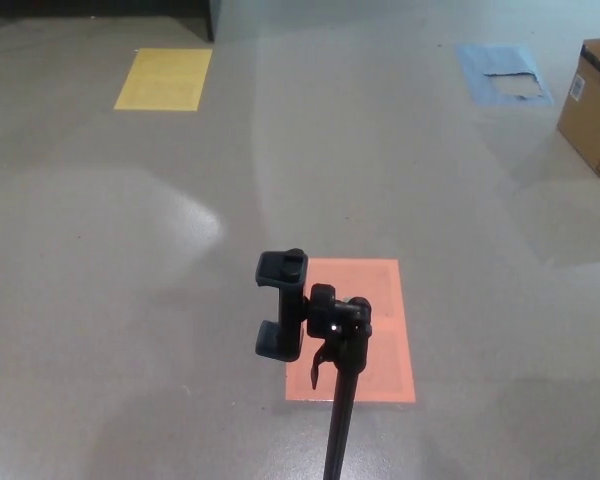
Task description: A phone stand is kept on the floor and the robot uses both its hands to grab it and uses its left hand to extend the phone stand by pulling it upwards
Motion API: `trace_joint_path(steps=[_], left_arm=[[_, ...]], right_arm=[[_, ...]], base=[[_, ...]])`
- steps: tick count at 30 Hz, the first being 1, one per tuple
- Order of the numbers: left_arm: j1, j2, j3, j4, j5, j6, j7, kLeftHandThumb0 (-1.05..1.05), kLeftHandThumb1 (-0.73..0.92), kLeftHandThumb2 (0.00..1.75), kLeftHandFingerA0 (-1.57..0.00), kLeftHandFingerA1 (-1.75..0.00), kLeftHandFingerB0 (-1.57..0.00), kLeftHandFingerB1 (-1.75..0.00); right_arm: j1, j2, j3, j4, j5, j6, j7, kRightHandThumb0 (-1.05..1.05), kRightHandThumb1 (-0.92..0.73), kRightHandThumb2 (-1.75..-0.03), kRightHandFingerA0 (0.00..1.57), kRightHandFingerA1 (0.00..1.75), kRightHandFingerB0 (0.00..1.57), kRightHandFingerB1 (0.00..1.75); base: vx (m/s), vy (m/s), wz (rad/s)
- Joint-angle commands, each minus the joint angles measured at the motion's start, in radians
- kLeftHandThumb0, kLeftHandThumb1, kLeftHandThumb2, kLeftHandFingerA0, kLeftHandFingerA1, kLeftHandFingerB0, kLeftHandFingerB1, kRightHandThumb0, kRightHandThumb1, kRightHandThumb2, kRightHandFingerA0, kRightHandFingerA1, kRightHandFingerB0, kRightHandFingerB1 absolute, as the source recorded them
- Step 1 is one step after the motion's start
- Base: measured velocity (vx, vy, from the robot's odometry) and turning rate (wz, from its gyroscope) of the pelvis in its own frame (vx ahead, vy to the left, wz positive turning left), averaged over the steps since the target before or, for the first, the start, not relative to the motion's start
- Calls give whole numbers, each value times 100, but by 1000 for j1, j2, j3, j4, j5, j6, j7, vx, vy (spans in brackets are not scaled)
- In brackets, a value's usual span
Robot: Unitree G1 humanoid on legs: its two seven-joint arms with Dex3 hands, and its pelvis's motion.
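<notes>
Here: matte black phone stand [330, 350], slim pole upright over glossy floor [130, 300]; hands unseen.

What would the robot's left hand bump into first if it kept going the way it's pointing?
Can't say: neither hand shows in the head view, so its direction is unknown. Only the phone stand stands in front, over the orange floor patch.
</notes>
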Motion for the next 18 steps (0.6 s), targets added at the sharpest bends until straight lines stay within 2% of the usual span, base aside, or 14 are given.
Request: trace_joint_path(steps=[1, 4, 5, 6, 9, 10, 12, 15, 16, 18], left_arm=[[-40, 27, 22, -75, -68, -49, -50, -80, 80, 65, -19, -27, -25, -32], [-55, 26, 24, -95, -63, -27, -51, -80, 80, 65, -19, -27, -25, -32], [-94, 33, 14, -133, -85, 23, -59, -38, 39, 101, 0, -49, 0, -46], [-152, 43, -2, -189, -119, 96, -68, -38, 39, 101, 0, -49, 0, -46], [-151, 41, 2, -201, -122, 112, -72, -38, 39, 101, 0, -49, 0, -46], [-205, 42, -11, -246, -126, 181, -55, -82, 78, 64, -19, -27, -25, -31], [-296, 53, -27, -286, -137, 251, -52, -83, 79, 65, -19, -27, -24, -31], [-305, 52, -27, -294, -138, 267, -52, -83, 79, 65, -19, -27, -24, -31], [-420, 70, -56, -354, -137, 365, -43, -39, 37, 100, 0, -49, 0, -46], [-459, 73, -69, -385, -137, 412, -38, -39, 38, 101, 0, -49, 0, -47]], right_arm=[[-3, -15, -39, -16, 68, -118, 8, -105, -62, -99, 0, 8, 0, 13], [-10, -15, -48, -30, 81, -106, 28, -105, -62, -99, 0, 8, 0, 13], [-35, -23, -49, -44, 104, -97, 55, -103, -61, -95, 0, 0, 0, 9], [-74, -38, -47, -64, 137, -82, 93, -103, -61, -95, 0, 0, 0, 9], [-74, -35, -51, -66, 142, -81, 104, -103, -61, -95, 0, 0, 0, 9], [-122, -43, -52, -65, 111, -53, 98, -104, -63, -100, 0, 0, 0, 12], [-188, -48, -39, -62, 100, -14, 116, -103, -62, -101, 0, 0, 0, 13], [-196, -48, -41, -61, 101, -10, 123, -103, -62, -101, 0, 0, 0, 13], [-291, -25, -3, -42, 115, 2, 147, -99, -58, -100, 0, 0, 0, 16], [-331, -15, 9, -23, 104, -11, 140, -100, -59, -101, 0, 0, 0, 14]], base=[[0, 0, 0], [0, 0, 0], [0, 0, 0], [0, 0, 0], [0, 0, 0], [0, 0, 0], [0, 0, 0], [0, 0, 0], [0, 0, 0], [0, 0, 0]])
